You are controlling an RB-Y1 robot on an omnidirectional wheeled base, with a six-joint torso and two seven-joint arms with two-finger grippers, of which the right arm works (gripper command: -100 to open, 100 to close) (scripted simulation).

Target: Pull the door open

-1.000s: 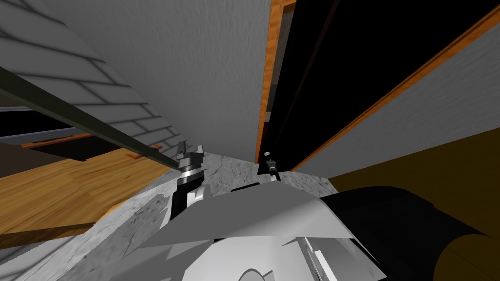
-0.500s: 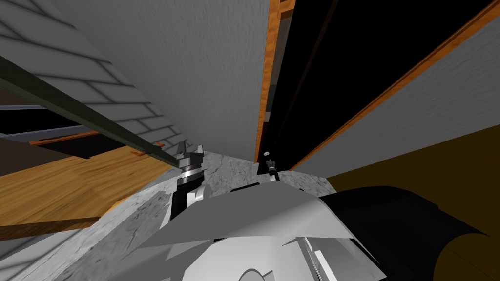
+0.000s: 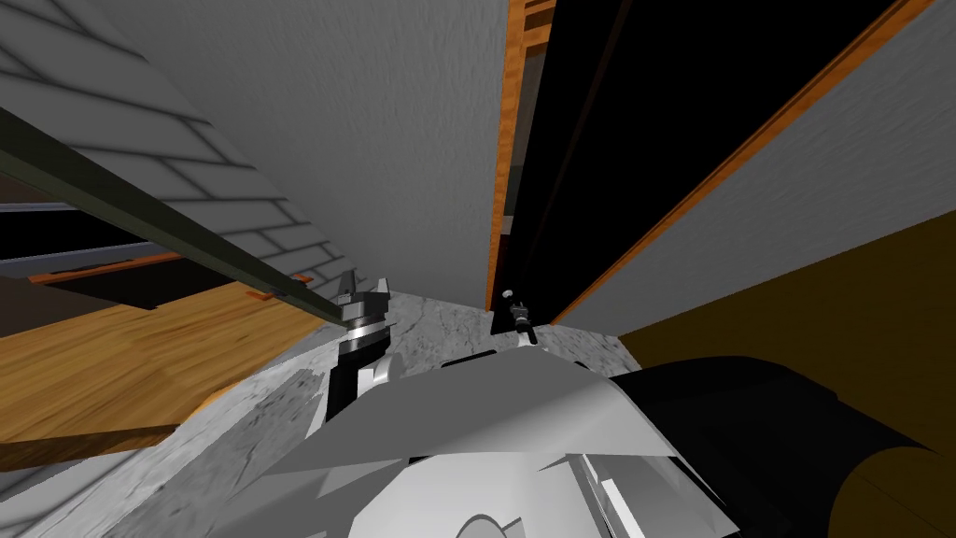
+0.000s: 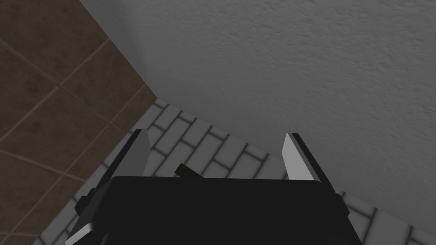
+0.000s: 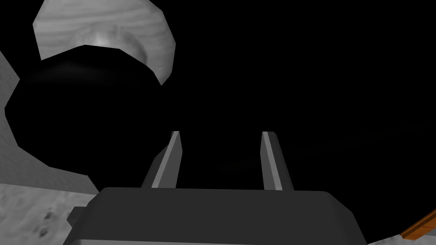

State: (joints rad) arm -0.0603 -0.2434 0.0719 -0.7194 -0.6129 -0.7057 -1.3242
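The left gripper [image 3: 365, 285] hangs spread wide and empty before a rough grey plaster wall [image 3: 373, 140]. Right of the orange wood-grain jamb [image 3: 504, 168], the dark door [image 3: 551, 187] looks barely ajar, with most of the pull apparently left. The right gripper [image 3: 511, 299] sits at the door's edge, its fingers [image 5: 270, 161] partly apart on blackness, beside a round black knob [image 5: 81, 110] on a grey rosette [image 5: 106, 29].
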